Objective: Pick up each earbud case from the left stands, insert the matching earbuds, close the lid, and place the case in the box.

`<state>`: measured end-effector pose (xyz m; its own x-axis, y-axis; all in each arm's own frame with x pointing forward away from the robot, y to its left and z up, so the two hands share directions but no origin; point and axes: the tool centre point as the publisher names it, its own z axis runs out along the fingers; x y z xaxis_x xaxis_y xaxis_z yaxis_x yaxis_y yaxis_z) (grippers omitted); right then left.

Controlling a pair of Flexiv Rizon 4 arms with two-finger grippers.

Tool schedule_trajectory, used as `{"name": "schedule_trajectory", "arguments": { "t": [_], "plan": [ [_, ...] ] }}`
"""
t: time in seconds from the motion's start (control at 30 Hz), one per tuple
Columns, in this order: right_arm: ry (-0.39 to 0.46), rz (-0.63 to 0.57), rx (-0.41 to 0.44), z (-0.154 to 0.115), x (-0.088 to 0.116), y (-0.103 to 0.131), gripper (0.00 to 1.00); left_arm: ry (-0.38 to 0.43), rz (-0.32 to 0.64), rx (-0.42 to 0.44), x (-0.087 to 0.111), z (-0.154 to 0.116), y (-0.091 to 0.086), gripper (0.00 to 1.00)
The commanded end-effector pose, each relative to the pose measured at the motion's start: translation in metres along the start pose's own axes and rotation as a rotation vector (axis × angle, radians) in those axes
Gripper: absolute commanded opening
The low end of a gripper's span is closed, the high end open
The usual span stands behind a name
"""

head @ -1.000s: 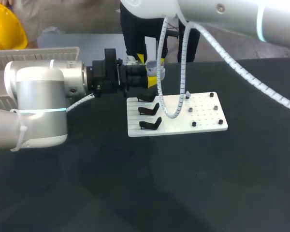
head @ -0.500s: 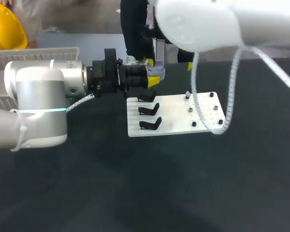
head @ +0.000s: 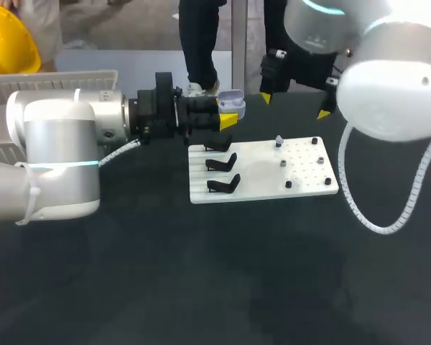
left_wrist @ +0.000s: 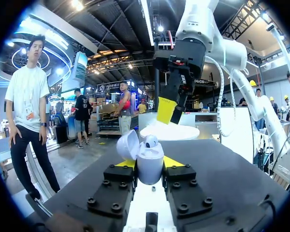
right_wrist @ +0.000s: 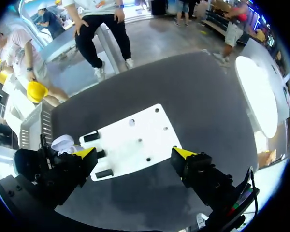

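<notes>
Clamping the open earbud case [head: 231, 97] in our left gripper [head: 227, 115] just beyond the white board [head: 262, 176]. Our right gripper [head: 294, 105] hangs above it, fingers apart.

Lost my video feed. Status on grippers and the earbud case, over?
Left gripper shut on earbud case, lid open, one earbud seated. Right gripper open, empty, above the white board. No obstruction seen between them.
</notes>
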<state>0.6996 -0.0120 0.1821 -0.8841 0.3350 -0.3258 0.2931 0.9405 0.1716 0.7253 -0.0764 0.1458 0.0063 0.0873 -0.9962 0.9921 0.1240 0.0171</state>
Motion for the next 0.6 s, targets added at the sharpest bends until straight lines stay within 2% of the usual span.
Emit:
{"name": "schedule_trajectory", "arguments": {
  "t": [0.03,0.17,0.43,0.6],
  "plan": [
    [-0.03,-0.013,-0.056,0.028,-0.006,0.005,1.0,-0.004,0.004,-0.007,0.001,0.0,-0.001,0.0],
    [0.0,-0.017,0.011,0.055,-0.011,0.01,1.0,-0.004,0.004,-0.007,0.001,0.0,-0.001,0.0],
    [0.066,-0.038,0.036,0.106,-0.01,0.014,1.0,-0.004,0.004,-0.007,0.001,0.0,-0.001,0.0],
    [0.068,-0.042,0.045,0.123,-0.009,0.013,1.0,-0.004,0.004,-0.007,0.001,0.0,-0.001,0.0]
  ]
}}
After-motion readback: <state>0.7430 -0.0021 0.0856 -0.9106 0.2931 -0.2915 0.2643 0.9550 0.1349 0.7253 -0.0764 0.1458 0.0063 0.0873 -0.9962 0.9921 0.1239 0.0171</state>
